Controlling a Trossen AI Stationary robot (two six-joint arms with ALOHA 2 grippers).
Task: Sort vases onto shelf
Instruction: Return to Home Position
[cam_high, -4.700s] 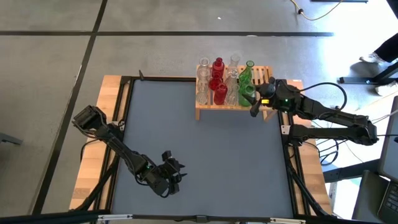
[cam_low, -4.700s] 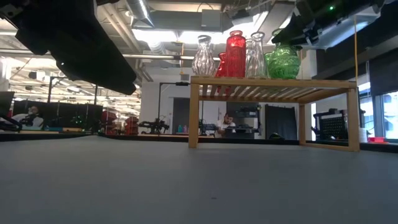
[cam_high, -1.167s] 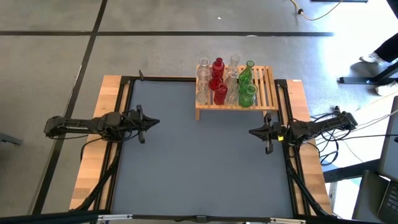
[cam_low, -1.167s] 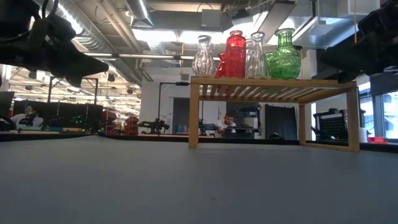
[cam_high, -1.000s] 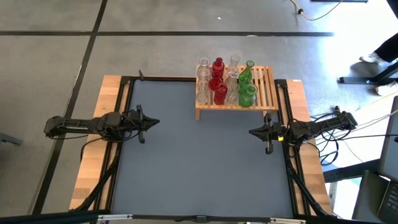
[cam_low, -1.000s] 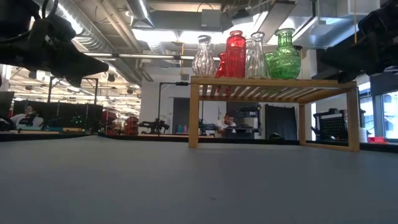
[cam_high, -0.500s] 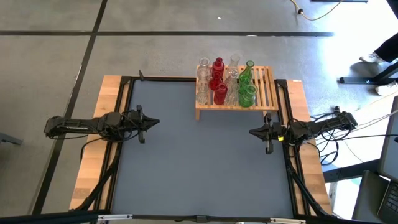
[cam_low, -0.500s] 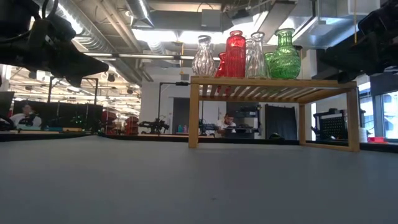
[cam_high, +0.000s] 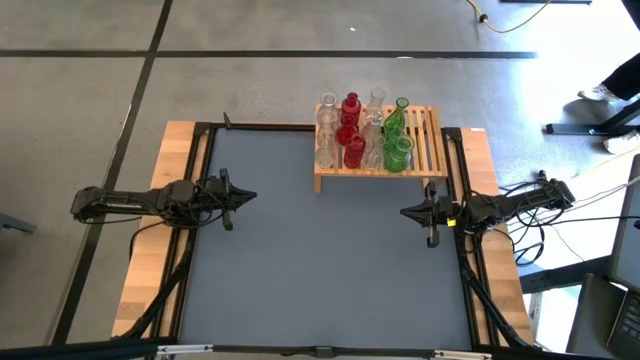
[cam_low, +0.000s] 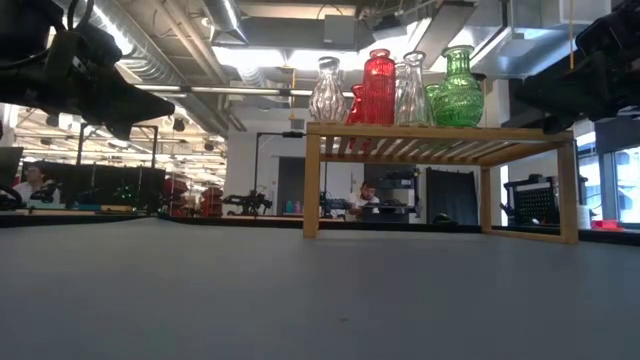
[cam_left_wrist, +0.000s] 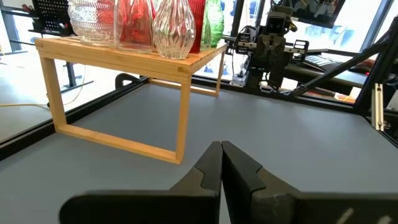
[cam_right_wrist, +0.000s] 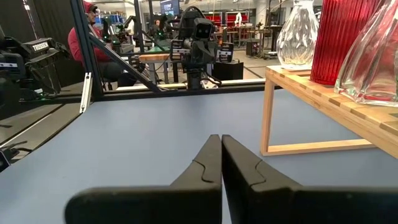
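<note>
Seemingly finished: I see red, green, clear glass vases (cam_high: 362, 134) all on the light-wood slatted shelf (cam_high: 431, 132); left gripper (cam_high: 229, 190), right gripper (cam_high: 411, 211) pressed together.

Left arm (cam_high: 130, 203) and right arm (cam_high: 510, 203) are both looking slim and matte black, dark cables (cam_high: 512, 240) trailing behind, fingers (cam_left_wrist: 245, 174) tapering into blunt wedges.

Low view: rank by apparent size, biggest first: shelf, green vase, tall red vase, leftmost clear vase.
1. shelf, by far the largest.
2-3. green vase and tall red vase: about equal height, green wider. Their distances from the camera may differ, so I won't rank them.
4. leftmost clear vase, slightly shorter.
</note>
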